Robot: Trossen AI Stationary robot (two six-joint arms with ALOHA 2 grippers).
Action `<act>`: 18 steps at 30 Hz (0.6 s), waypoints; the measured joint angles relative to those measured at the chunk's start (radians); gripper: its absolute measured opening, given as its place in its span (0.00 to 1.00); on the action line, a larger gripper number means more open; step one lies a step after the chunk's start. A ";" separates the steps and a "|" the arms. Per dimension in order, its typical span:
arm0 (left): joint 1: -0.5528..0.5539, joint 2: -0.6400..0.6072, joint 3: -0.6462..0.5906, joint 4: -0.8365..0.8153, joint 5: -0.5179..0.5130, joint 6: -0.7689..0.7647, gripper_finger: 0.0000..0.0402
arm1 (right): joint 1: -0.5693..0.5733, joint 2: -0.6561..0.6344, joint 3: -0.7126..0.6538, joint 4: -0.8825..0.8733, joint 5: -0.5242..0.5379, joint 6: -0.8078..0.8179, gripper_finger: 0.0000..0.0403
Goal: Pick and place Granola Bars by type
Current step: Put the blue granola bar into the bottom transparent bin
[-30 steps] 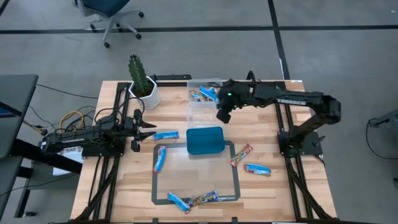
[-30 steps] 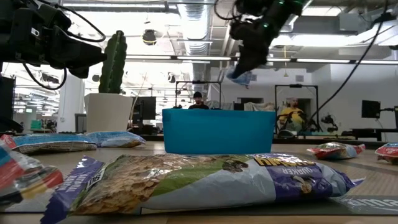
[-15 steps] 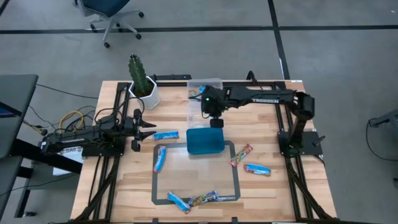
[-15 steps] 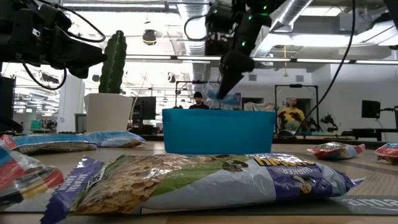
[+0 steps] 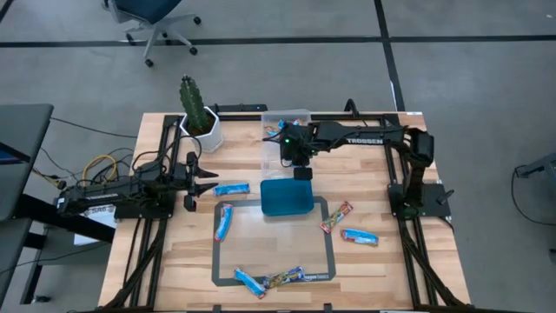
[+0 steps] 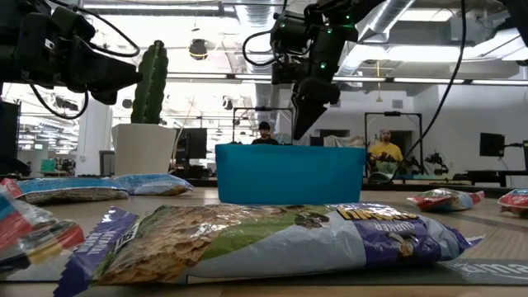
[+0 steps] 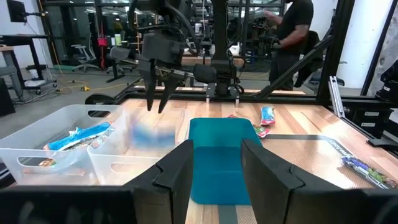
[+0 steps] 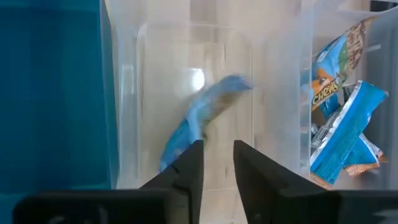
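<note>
Right tool [image 5: 300,162], jaws apart, hangs over the clear bin [image 8: 193,99]; the released blue bar [image 8: 202,118] falls at its 12 o'clock, lengthwise.

Left tool [image 5: 211,178], jaws apart, waits with another bar [image 5: 231,189] at its 3 o'clock.

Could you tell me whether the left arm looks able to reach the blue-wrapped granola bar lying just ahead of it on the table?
Probably yes: the blue-wrapped granola bar lies flat on bare wood just ahead of the left gripper, whose fingers stand apart, with nothing between them.

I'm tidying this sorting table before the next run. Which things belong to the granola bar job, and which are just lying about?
Job:
- wrapped granola bars loose on the wooden table
- blue-wrapped bar dropping into the clear plastic bin
- bars already binned
- teal rectangular tray
- right gripper

Lying about:
- green cactus in white pot
- bundled cables
</note>
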 joint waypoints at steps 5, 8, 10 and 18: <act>0.000 0.000 0.000 0.000 0.000 0.000 0.31 | 0.000 0.000 0.000 0.004 0.000 0.026 0.27; 0.000 0.000 0.000 0.000 0.000 0.000 0.31 | 0.007 -0.004 -0.001 0.013 0.001 0.026 0.31; 0.000 0.000 0.000 0.000 0.000 0.000 0.31 | 0.016 -0.023 -0.002 0.019 0.009 0.027 0.32; 0.000 0.000 0.000 0.000 -0.001 0.000 0.31 | 0.081 -0.149 -0.002 0.056 0.007 0.153 0.34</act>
